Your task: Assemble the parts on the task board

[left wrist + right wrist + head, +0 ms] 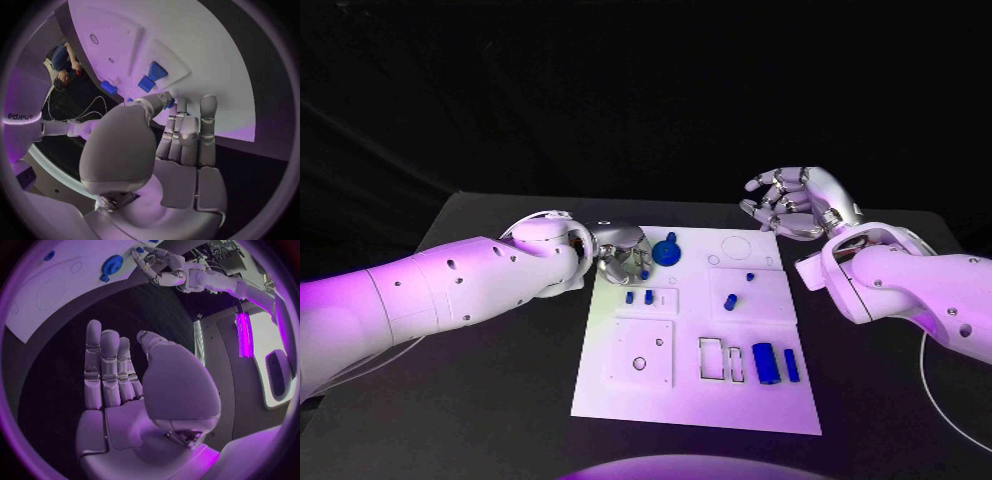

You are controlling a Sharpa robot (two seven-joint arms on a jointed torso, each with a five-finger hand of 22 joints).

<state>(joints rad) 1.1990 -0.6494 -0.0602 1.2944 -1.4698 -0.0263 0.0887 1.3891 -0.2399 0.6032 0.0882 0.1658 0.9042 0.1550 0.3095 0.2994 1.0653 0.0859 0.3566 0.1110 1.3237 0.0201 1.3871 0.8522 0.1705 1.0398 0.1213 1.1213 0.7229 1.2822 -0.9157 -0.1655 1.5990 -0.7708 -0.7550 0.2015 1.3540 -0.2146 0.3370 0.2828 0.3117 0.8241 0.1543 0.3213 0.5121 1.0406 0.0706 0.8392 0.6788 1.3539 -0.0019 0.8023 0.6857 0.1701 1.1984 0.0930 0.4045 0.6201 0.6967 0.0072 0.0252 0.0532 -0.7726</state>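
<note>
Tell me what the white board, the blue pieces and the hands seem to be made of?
Board: looks like matte white plastic, flat with cut-out recesses. Blue pieces: probably plastic, evenly coloured, dull. Left hand and right hand: silvery with a soft sheen, metal or coated plastic; cannot tell which.

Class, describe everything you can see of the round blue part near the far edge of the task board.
The round blue part is a disc with a small knob jutting from its far rim; the right wrist view shows a hole at its centre. It looks like matte plastic. It lies flat on the white task board, near the far edge, left of a faint circle outline. The left hand is close beside it; contact cannot be told.
</note>
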